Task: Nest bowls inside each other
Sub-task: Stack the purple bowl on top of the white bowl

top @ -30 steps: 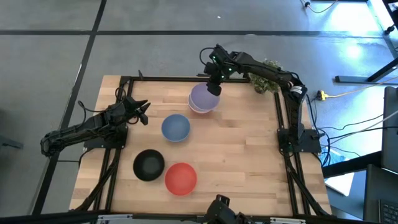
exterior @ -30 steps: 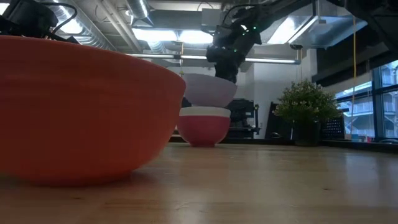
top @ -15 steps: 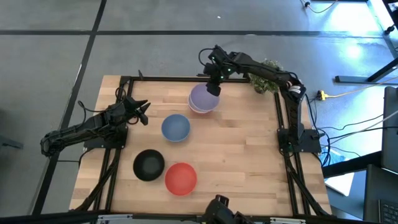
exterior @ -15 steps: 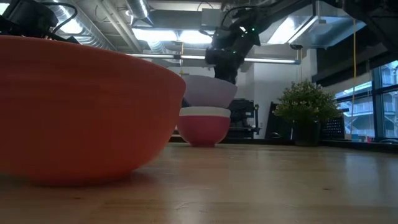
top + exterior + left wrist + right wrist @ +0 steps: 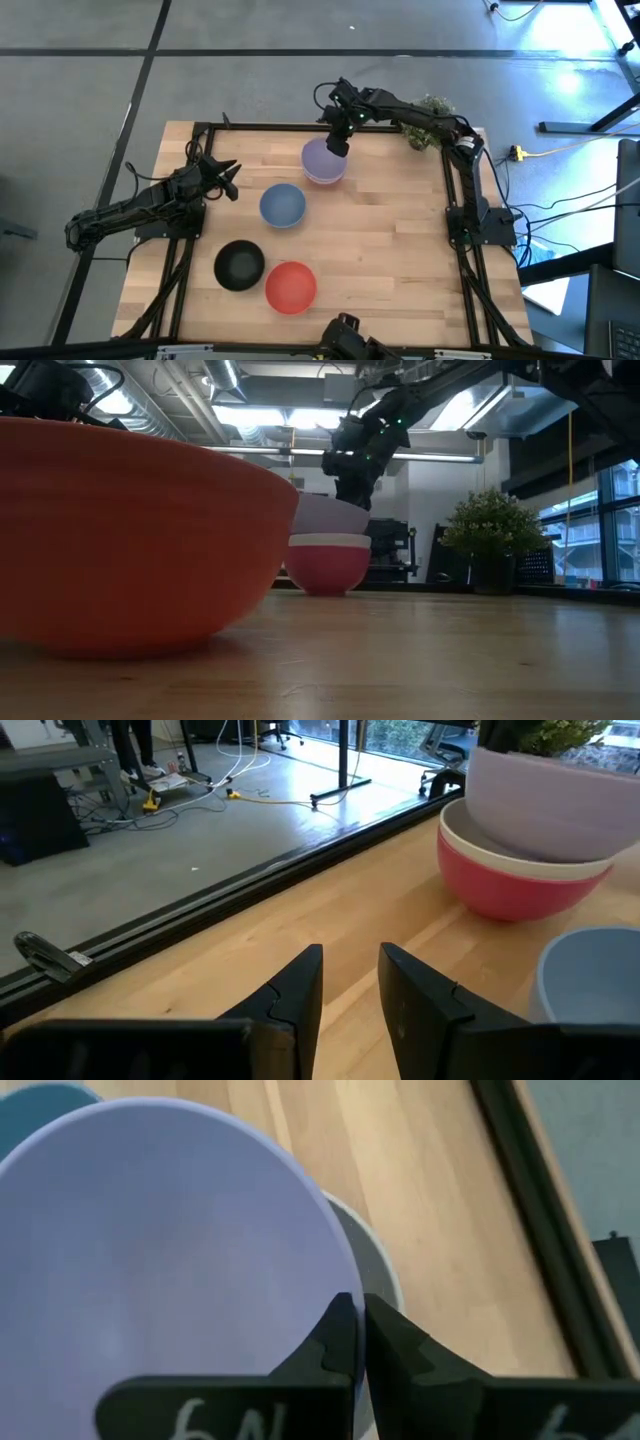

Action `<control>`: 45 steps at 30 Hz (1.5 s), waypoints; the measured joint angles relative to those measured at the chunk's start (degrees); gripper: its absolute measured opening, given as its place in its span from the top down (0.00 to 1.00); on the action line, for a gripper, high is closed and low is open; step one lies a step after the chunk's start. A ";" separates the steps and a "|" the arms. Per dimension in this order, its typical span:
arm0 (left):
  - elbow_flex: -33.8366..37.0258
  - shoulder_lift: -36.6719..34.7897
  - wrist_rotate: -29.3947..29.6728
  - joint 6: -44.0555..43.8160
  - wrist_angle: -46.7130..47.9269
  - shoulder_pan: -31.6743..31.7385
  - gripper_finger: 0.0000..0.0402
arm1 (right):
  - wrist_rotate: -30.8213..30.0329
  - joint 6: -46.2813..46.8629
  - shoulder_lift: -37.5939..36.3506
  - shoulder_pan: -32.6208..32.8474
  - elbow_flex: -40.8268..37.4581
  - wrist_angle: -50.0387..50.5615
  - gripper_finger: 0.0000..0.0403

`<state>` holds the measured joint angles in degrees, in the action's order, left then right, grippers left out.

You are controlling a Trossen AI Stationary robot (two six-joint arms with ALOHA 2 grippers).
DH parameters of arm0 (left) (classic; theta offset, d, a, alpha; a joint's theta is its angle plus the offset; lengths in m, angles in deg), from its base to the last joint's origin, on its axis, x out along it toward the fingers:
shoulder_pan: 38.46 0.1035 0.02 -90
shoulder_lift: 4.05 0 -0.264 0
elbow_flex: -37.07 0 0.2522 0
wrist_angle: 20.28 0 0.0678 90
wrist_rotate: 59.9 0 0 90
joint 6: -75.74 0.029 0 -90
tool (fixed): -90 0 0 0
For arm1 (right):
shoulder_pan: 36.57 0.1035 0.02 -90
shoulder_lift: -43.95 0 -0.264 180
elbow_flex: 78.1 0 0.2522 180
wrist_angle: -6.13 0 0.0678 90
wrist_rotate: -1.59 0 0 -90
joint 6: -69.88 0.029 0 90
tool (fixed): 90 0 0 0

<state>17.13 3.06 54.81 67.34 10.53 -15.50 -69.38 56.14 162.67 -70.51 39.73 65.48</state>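
The right claw (image 5: 338, 143) pinches the far rim of the lavender bowl (image 5: 322, 159), which sits slightly tilted in the white bowl (image 5: 520, 857) atop the crimson-pink bowl (image 5: 327, 568); release looks next. The left claw (image 5: 226, 178) waits narrowly open, empty, beside the blue bowl (image 5: 283, 205).

The left gripper (image 5: 350, 982) shows its two dark fingers (image 5: 300, 988) low in the foreground, parted by a narrow gap with nothing between them, hovering over the wooden table (image 5: 300, 915); ahead at about two o'clock stands a stack of bowls; the crimson-pink bowl (image 5: 515, 892) sits on the wood, the white bowl (image 5: 500, 848) nests in it showing only its rim, and the lavender bowl (image 5: 550, 805) rests inside that, tilted; the blue bowl (image 5: 590, 975) sits at about three o'clock, cut by the frame edge; a dark rail (image 5: 250, 885) bounds the table's far edge; beyond it lie grey floor and a yellow cable (image 5: 270, 795); green foliage (image 5: 570, 735) rises behind the stack.
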 joint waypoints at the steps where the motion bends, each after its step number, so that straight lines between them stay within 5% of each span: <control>1: 0.00 -0.02 -0.02 -0.02 -0.03 0.02 0.76 | 0.01 -0.04 0.46 0.01 0.01 0.08 0.98; 27: 0.00 -0.01 -0.09 -0.20 0.01 0.02 0.76 | -4.73 -1.85 3.03 0.42 0.04 5.65 0.97; 45: 0.00 -0.01 -0.15 -0.46 -0.01 0.02 0.76 | -4.01 -1.61 3.11 1.97 1.11 4.29 0.64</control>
<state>17.13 3.05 54.66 66.88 10.52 -15.48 -73.39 54.53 165.79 -68.54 40.84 69.77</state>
